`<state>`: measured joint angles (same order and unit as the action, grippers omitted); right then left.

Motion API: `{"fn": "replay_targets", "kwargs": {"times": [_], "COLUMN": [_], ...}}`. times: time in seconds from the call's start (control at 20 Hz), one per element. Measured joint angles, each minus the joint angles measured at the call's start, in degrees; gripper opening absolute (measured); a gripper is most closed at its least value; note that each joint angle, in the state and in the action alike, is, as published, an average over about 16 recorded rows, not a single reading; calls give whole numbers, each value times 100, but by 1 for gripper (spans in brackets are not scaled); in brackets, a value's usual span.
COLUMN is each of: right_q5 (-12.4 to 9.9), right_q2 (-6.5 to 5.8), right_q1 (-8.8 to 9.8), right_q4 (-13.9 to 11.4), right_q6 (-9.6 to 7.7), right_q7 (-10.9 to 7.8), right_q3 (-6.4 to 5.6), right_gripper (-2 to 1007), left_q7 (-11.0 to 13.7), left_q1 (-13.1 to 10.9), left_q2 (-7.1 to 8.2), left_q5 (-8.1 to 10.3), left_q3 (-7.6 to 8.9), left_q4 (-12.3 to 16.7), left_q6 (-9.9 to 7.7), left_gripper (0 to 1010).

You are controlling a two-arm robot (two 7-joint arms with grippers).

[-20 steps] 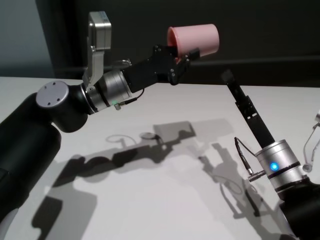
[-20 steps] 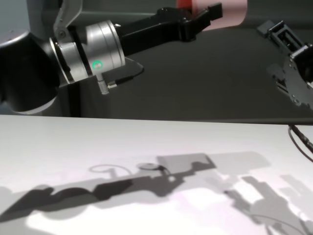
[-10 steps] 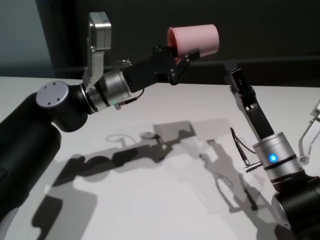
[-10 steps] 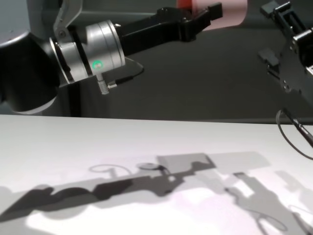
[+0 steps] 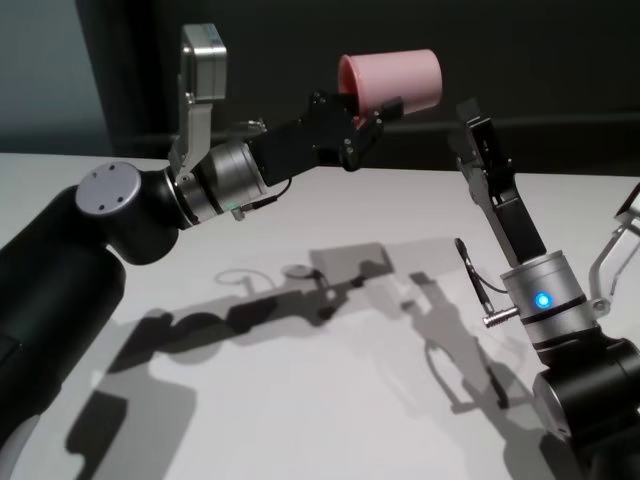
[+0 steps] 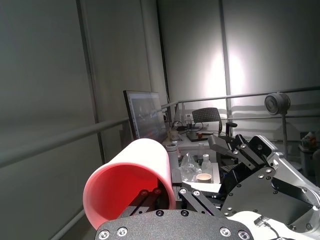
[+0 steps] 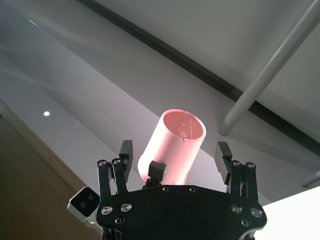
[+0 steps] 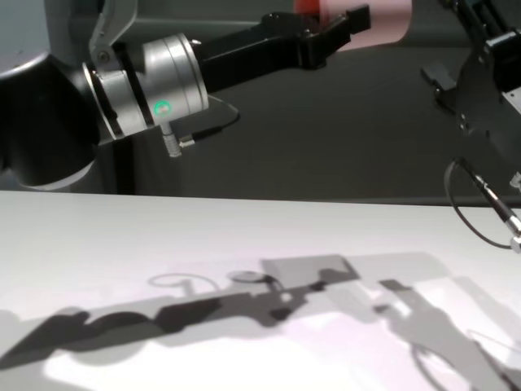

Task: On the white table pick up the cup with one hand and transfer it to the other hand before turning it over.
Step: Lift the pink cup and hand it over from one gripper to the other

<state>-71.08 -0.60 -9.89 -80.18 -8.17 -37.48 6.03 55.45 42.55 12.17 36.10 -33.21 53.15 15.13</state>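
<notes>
The pink cup (image 5: 395, 80) lies on its side high above the white table (image 5: 300, 400), its rim toward my left arm. My left gripper (image 5: 368, 108) is shut on the cup's wall at the rim, one finger inside (image 6: 144, 193). In the chest view, cup (image 8: 383, 20) and left gripper (image 8: 338, 28) sit at the top edge. My right gripper (image 5: 474, 135) is open, raised just right of and below the cup's base, apart from it. Its wrist view shows the cup's base (image 7: 176, 145) beyond the spread right gripper (image 7: 174, 151).
Only the arms' and the cup's shadows (image 5: 330, 280) fall on the tabletop. A dark wall stands behind the table's far edge (image 5: 560, 172). My right arm's cable (image 8: 472, 220) loops below its wrist.
My right gripper has risen and swung left toward the cup's base. The left arm and the cup have stayed in place.
</notes>
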Motion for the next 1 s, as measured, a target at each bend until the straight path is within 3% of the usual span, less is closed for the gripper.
{"fn": "replay_targets", "kwargs": {"times": [1.0], "right_q5": [-506], "right_q2": [130], "right_q1": [-813], "right_q4": [1021], "right_q6": [47], "right_q7": [-490], "right_q3": [259], "right_gripper": [1002], "left_q7": [0], "left_q1": [0], "left_q2": [0], "left_q5": [0], "left_q3": [0], "left_q4": [0], "left_q6": [0], "left_gripper": [49]}}
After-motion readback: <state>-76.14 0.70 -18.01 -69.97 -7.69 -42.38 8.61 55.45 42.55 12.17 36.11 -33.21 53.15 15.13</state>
